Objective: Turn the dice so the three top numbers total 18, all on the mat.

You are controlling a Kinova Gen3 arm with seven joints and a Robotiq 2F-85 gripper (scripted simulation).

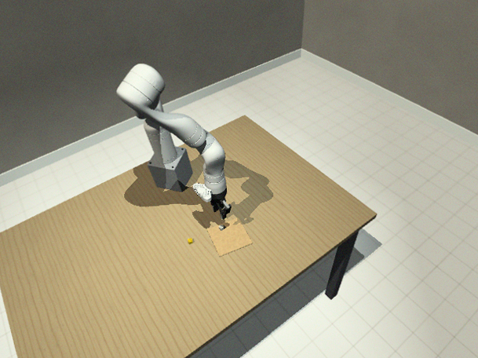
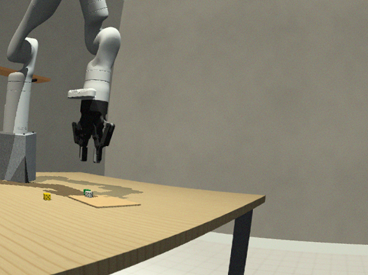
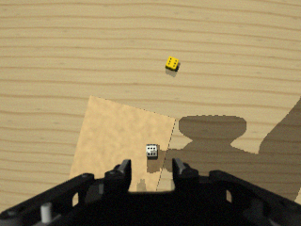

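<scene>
Wood-grained bench (image 1: 113,287) carries a tan square mat (image 1: 233,241) lying flat near its middle. Above the mat's far corner hangs the black claw (image 2: 89,155), fingers apart and empty, well clear of the surface. On that corner sits a white die (image 3: 151,150) with black pips, a green die (image 2: 86,190) just behind it. A yellow die (image 3: 172,63) lies off the mat, on bare wood to its left.

The green die (image 2: 86,190) is mostly hidden behind the white die (image 2: 89,193). The white and yellow dice each show six pips on top. The gripper body (image 3: 150,202) is cut off by the wrist view's lower edge.
</scene>
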